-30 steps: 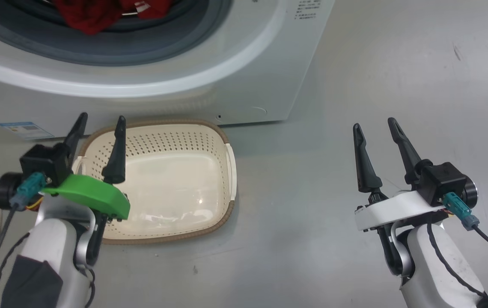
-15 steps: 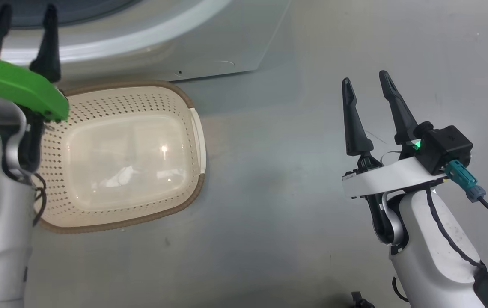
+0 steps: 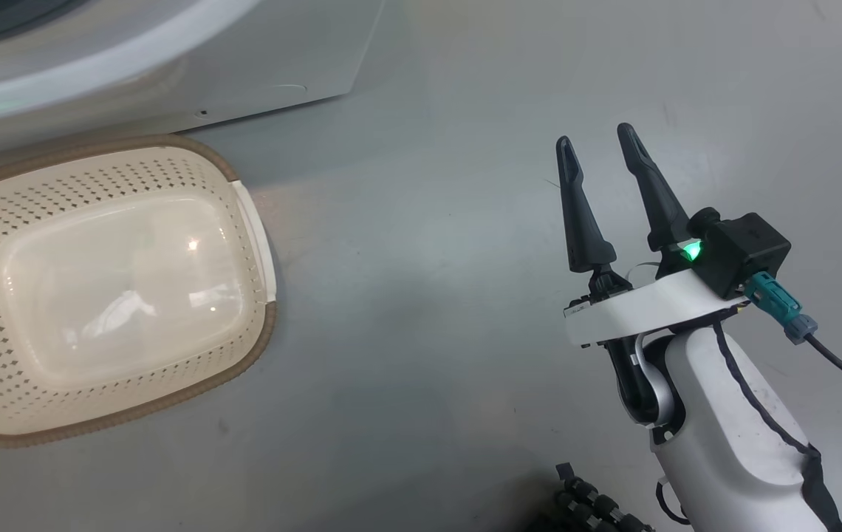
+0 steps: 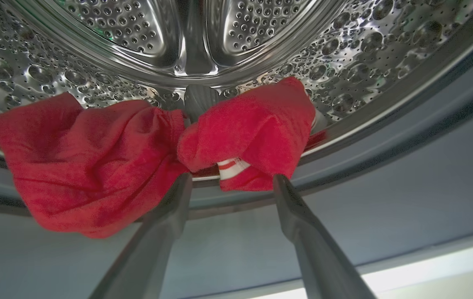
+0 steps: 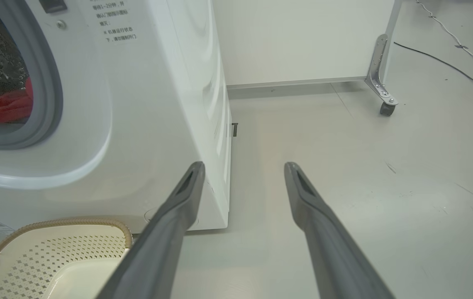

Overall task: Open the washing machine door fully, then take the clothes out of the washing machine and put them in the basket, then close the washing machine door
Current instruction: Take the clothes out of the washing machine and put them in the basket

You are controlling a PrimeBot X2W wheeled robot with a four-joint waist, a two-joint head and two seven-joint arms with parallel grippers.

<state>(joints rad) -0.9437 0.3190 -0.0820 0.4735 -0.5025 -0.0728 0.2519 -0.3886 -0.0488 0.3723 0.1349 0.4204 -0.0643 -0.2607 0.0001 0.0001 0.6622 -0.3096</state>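
The left gripper has moved from over the empty basket to the mouth of the washing machine, fingers wide, tips at (perhaps touching) the red clothes on its near lip: unloading is only beginning. The right gripper idles wide, far right.

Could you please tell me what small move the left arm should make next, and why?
Probably ease the left gripper forward and close on the clothes: they lie at the drum's lip just beyond its open fingers, and the basket is empty.
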